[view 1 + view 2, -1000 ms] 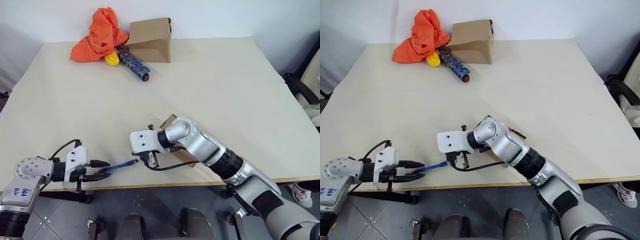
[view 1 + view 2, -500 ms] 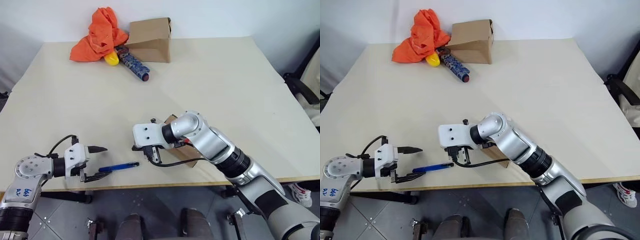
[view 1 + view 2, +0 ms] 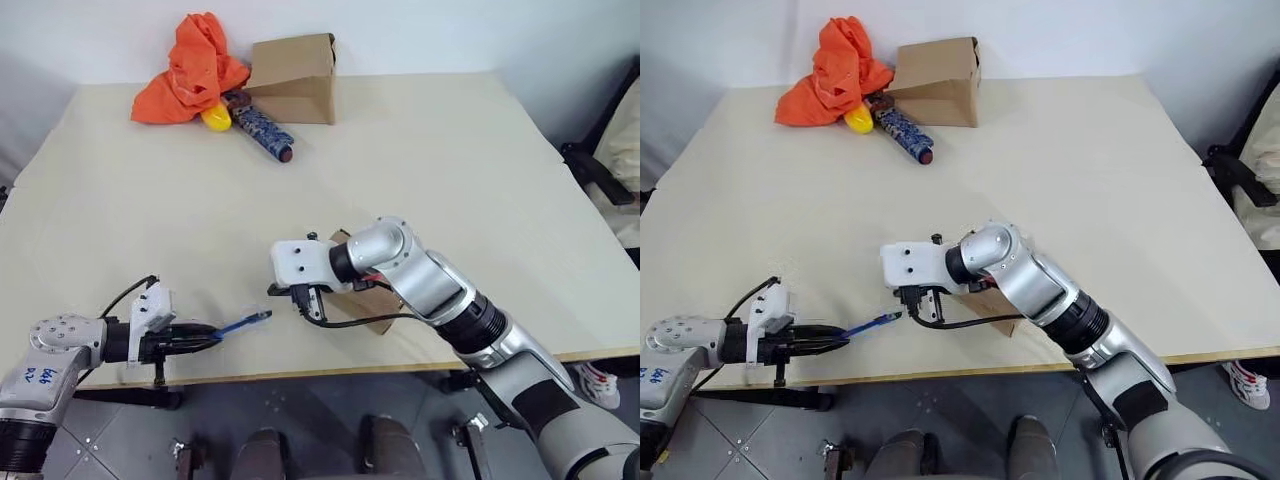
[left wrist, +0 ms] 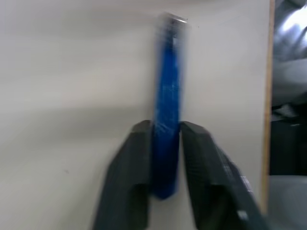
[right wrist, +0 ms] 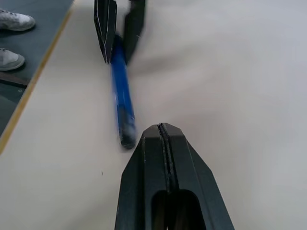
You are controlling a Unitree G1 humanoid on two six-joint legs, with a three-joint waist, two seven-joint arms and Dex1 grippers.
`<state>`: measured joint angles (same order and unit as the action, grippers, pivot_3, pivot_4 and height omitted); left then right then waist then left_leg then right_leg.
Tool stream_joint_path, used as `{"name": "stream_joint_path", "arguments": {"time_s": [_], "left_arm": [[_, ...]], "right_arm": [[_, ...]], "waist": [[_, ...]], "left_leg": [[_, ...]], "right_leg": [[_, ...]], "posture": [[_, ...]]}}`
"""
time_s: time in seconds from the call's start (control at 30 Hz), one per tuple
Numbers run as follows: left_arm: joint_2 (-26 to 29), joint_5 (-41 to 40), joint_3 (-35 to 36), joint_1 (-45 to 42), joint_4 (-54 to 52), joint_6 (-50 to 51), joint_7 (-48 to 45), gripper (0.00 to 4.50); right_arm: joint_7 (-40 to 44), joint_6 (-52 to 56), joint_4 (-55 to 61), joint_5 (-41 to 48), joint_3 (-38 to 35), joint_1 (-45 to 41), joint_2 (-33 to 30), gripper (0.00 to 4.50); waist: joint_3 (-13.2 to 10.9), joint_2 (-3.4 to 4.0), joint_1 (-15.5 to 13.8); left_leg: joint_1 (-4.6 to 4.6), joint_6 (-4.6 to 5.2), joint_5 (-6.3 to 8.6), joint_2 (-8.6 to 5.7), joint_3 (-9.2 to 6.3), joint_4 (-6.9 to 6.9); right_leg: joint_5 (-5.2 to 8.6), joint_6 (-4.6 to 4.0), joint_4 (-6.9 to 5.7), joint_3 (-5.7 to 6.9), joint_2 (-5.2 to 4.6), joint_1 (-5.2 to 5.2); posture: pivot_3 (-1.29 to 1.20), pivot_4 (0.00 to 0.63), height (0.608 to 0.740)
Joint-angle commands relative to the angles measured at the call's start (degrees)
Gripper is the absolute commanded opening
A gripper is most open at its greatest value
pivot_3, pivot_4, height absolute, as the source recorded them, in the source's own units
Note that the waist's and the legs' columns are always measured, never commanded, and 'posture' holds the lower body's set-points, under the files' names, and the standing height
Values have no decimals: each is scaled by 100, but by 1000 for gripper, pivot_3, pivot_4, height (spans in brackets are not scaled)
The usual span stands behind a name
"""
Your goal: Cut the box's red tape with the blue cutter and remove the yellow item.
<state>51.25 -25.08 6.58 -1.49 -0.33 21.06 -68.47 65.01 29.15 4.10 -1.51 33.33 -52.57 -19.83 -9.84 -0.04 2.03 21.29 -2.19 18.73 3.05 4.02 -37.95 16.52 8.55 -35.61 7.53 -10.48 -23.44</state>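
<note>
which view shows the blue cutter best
The left wrist view: the cutter stands between the left gripper's two fingers, shut on its rear end. The right wrist view shows its dark tip near the shut right gripper. The eye views show it small, near the table's front edge.

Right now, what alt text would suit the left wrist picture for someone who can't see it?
Two black fingers of the left gripper are closed on the blue cutter, which points away over the pale table. The table's edge runs along one side.

Orange cloth beside larger carton
</note>
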Motion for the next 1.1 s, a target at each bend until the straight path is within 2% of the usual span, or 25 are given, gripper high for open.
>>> {"name": "stream_joint_path", "arguments": {"time_s": [0.03,0.27,0.33,0.43,0.53,0.67,0.87,1.1], "left_arm": [[113,-266,-141,201,-228,1044,26,20],[261,-581,-153,35,-416,2768,556,20],[272,-558,-201,-18,-346,3120,730,684],[291,-368,-305,-28,-258,3190,886,1409],[241,-18,-333,24,-232,2512,1049,2154],[-50,475,-156,294,-290,541,1080,3109],[-91,897,-240,637,-430,-342,1066,4427],[-254,1178,-282,765,-395,-761,1297,4482]], "right_arm": [[2,3,240,83,-155,-44,-16,0],[-25,51,247,93,-203,-32,-38,0],[-25,58,257,100,-202,-27,-50,0],[-34,80,263,127,-205,-24,-57,0],[-38,74,259,134,-201,-23,-66,0],[-52,77,264,148,-206,-15,-91,0],[-75,61,241,163,-223,-33,-109,0],[-97,36,221,178,-232,-43,-100,0]], "waist": [[0,0,2],[0,0,2],[0,-1,-3],[1,1,-16],[12,20,-24],[33,55,-64],[34,58,-82],[35,58,-96]], "left_leg": [[0,-1,1,1,0,0],[0,-4,2,2,0,1],[-1,-4,2,2,0,0],[-4,-4,2,1,0,0],[-14,-4,1,1,3,-1],[-17,-2,-6,1,7,-9],[-16,-1,-18,1,6,-11],[-14,0,-19,1,6,-12]], "right_leg": [[0,0,0,0,1,0],[0,0,0,0,3,-1],[0,0,0,-1,2,0],[0,0,0,-2,2,2],[1,-1,0,-7,2,7],[3,-7,0,-11,2,12],[1,-20,0,-10,2,14],[1,-20,0,-10,2,14]], "posture": [[0,150,740],[0,150,740],[0,150,740],[0,150,740],[0,150,740],[0,150,740],[0,150,740],[0,150,740]]}}
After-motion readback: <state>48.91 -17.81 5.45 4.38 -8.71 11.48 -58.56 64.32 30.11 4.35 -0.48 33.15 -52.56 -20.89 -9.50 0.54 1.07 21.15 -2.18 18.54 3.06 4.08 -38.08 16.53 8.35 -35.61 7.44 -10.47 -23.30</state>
